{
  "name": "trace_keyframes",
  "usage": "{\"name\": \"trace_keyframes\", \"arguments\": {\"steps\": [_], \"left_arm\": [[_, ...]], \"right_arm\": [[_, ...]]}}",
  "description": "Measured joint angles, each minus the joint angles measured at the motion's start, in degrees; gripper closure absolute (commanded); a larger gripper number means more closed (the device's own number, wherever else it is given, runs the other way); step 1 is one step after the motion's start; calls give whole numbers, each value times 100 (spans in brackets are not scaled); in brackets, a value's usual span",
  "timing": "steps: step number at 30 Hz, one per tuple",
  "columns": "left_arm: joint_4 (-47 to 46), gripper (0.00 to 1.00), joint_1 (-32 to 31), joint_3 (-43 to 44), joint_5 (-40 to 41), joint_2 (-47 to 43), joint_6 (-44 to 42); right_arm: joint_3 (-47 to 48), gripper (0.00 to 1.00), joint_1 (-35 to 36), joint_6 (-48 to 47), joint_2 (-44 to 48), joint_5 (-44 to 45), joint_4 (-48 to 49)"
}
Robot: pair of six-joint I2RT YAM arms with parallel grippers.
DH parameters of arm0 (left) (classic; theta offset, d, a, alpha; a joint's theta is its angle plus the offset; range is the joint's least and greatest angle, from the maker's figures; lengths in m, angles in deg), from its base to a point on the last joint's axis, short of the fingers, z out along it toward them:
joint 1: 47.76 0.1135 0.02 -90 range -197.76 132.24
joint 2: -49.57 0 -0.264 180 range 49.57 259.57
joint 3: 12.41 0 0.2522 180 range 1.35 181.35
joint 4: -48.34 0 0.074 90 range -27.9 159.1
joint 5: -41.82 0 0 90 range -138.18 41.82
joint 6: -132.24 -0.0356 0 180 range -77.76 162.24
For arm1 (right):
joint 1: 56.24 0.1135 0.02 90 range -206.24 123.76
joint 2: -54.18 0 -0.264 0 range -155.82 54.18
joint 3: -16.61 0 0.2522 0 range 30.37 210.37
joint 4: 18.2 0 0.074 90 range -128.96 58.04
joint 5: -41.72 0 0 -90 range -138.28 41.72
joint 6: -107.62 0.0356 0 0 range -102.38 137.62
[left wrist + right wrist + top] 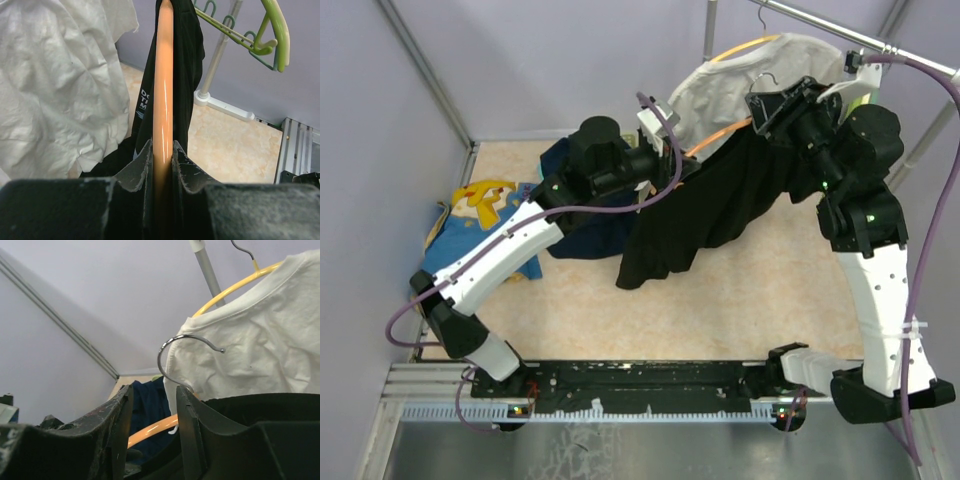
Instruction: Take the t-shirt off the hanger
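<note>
A black t-shirt [720,200] hangs on an orange hanger [715,142] held in the air. My left gripper [670,160] is shut on the hanger's orange arm [163,100], with the black t-shirt [187,60] draped just beyond my fingertips. My right gripper [767,108] is at the hanger's top by its metal hook [170,355]. Its jaws stand apart and nothing shows between them. The orange hanger [150,430] passes below and beyond them, and black cloth [240,407] lies beside the right finger.
A white t-shirt [750,70] on a yellow hanger hangs from the metal rail [850,35] just behind. Green hangers [260,40] hang on the rail. A navy garment [570,215] and a blue-and-yellow shirt [480,215] lie on the table at left.
</note>
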Motion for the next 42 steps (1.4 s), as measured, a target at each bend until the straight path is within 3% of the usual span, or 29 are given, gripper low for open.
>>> {"name": "trace_keyframes", "arguments": {"steps": [19, 29, 42], "left_arm": [[-17, 100, 0, -212, -28, -323, 111], [-7, 100, 9, -212, -39, -323, 234], [129, 100, 31, -11, -120, -249, 343]], "right_arm": [[-120, 60, 0, -177, -142, 103, -4], [-116, 68, 2, -236, -243, 55, 48], [-116, 66, 0, -433, -260, 13, 142]]}}
